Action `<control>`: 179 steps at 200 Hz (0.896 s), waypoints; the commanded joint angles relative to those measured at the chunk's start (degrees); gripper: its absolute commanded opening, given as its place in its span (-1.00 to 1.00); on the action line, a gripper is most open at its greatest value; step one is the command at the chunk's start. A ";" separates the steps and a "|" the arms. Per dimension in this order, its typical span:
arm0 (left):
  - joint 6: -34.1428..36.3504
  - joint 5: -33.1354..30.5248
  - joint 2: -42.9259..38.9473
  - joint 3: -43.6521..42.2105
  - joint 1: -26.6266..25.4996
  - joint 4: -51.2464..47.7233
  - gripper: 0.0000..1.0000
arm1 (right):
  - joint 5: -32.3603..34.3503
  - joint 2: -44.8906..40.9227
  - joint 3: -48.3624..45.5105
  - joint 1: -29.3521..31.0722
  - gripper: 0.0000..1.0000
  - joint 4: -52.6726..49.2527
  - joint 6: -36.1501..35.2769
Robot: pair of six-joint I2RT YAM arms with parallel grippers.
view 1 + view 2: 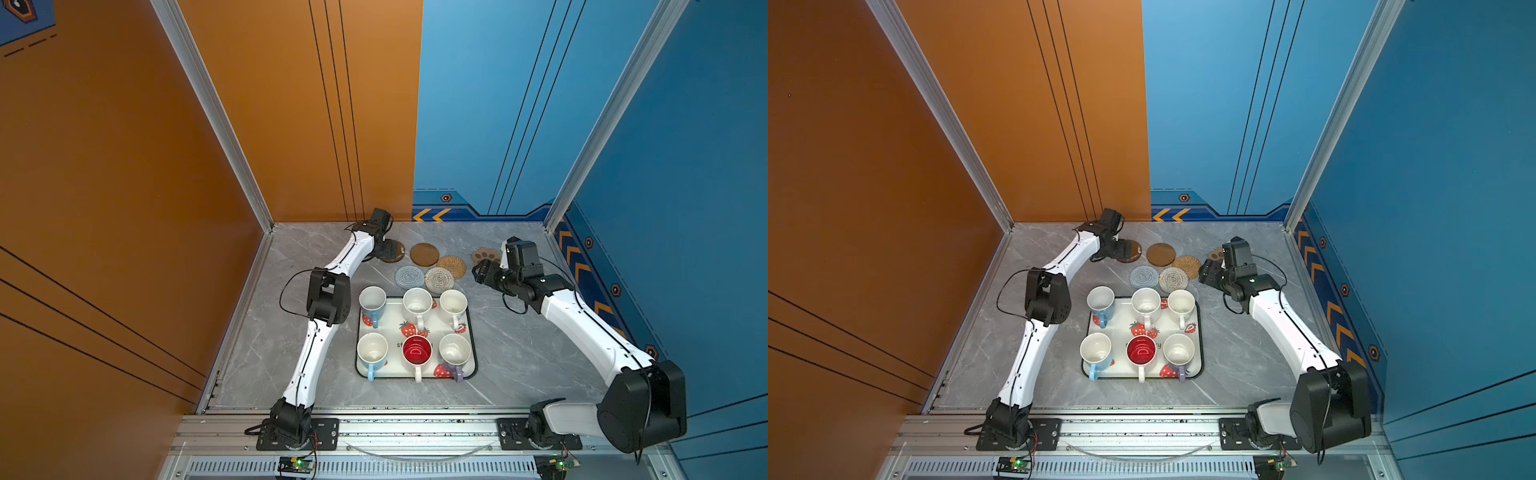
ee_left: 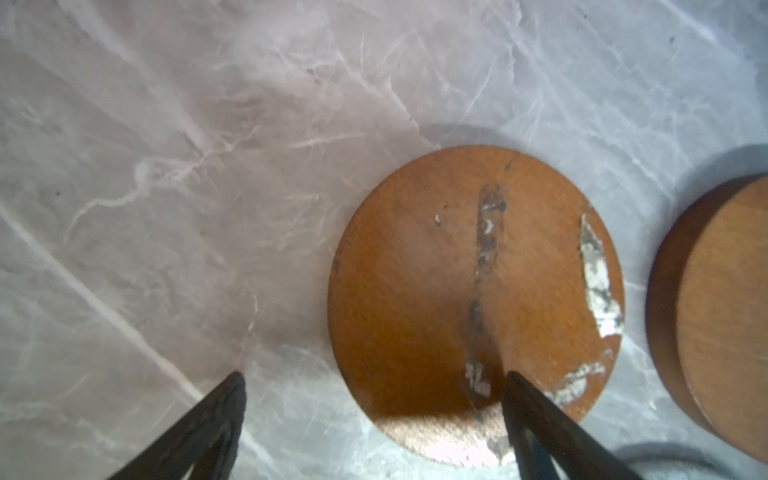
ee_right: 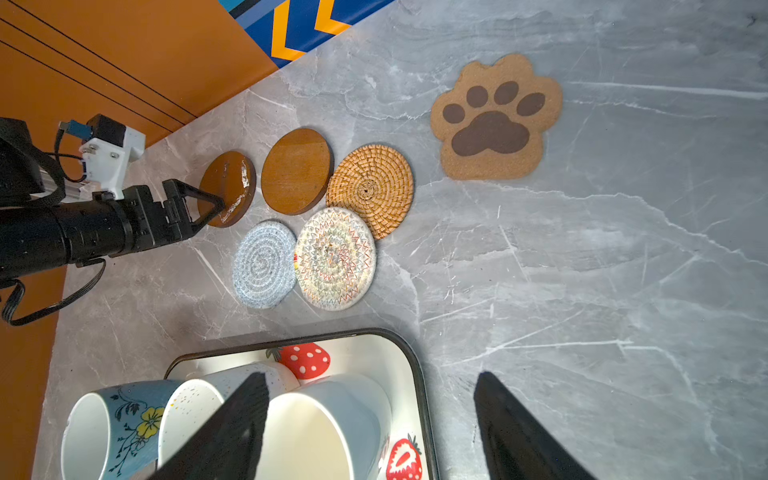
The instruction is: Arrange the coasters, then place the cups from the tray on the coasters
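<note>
Six cups (image 1: 417, 350) are held on the tray (image 1: 394, 319). Just beyond the tray, the right jaws are spread and empty, near the paw-print coaster (image 3: 494, 118). Farther beyond the tray, the left jaws are spread over a scuffed brown disc (image 2: 473, 291), beside four other coasters (image 1: 424, 254).

Six mugs (image 1: 417, 350) fill the strawberry tray (image 1: 391, 321) with only narrow gaps between them, handles towards its near edge; beyond the tray's far edge the flat coasters (image 1: 424, 254) crowd the counter (image 1: 519, 345), the cream woven round (image 1: 439, 279) just beside the rim; the left arm's elbow (image 1: 328, 297) stands close to the tray's left side; right of the tray the counter lies broad and bare, the right arm (image 1: 582, 320) slanting above it; a bare strip runs before the tray's near edge.
</note>
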 commanded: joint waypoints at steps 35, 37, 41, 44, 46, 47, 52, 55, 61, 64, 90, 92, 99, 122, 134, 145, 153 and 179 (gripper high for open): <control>-2.94 4.72 -1.02 10.15 -2.59 -3.06 0.93 | -0.63 -0.66 -0.40 -0.21 0.54 -0.84 -0.17; -3.02 5.11 -0.85 10.37 -2.70 -2.82 0.93 | -0.62 -0.66 -0.45 -0.24 0.54 -0.79 -0.17; -3.19 5.85 -0.62 10.74 -2.80 -2.33 0.93 | -0.59 -0.66 -0.40 -0.25 0.54 -0.75 -0.12; -3.31 6.42 -0.40 10.86 -2.87 -1.74 0.93 | -0.70 -0.66 -0.49 -0.20 0.54 -0.67 -0.13; -3.40 6.81 -0.30 10.92 -2.95 -1.35 0.92 | -0.70 -0.66 -0.45 -0.17 0.54 -0.66 -0.14; -3.46 6.99 -0.24 10.92 -2.96 -1.14 0.92 | -0.69 -0.66 -0.45 -0.21 0.54 -0.62 -0.17; -3.80 7.89 0.02 10.83 -3.05 -0.06 0.92 | -0.80 -0.57 -0.58 -0.20 0.54 -0.57 -0.11; -4.05 8.47 0.22 10.82 -3.13 0.48 0.92 | -0.77 -0.57 -0.59 -0.20 0.54 -0.53 -0.11; -4.46 9.44 0.62 10.79 -3.15 1.76 0.92 | -0.86 -0.46 -0.63 -0.24 0.54 -0.49 -0.11; -4.65 10.05 0.93 10.71 -3.21 2.56 0.92 | -0.90 -0.48 -0.62 -0.31 0.54 -0.49 -0.13; -8.18 14.93 3.77 10.56 -3.01 9.18 0.75 | -1.16 -0.66 -1.11 -0.47 0.54 -0.49 -0.22; -8.53 15.20 4.02 10.56 -2.96 9.64 0.75 | -1.19 -0.72 -1.20 -0.52 0.54 -0.49 -0.20; -9.63 16.25 4.74 10.55 -2.97 11.37 0.67 | -1.29 -0.91 -1.40 -0.68 0.54 -0.49 -0.20; -12.04 17.89 6.52 10.06 -3.06 17.27 0.59 | -1.41 -1.83 -2.15 -1.21 0.54 -0.57 -0.20; -12.93 18.07 7.04 9.37 -3.04 20.52 0.58 | -1.52 -2.22 -2.50 -1.60 0.55 -0.75 -0.21; -13.65 17.94 7.53 8.82 -3.06 23.26 0.57 | -1.72 -2.58 -2.76 -1.97 0.55 -1.00 -0.28; -13.99 17.74 7.85 8.44 -3.06 24.84 0.57 | -1.73 -2.81 -2.90 -2.30 0.55 -1.17 -0.39; -13.45 16.14 8.46 8.12 -3.06 27.93 0.57 | -2.06 -3.21 -3.23 -3.11 0.55 -1.63 -0.69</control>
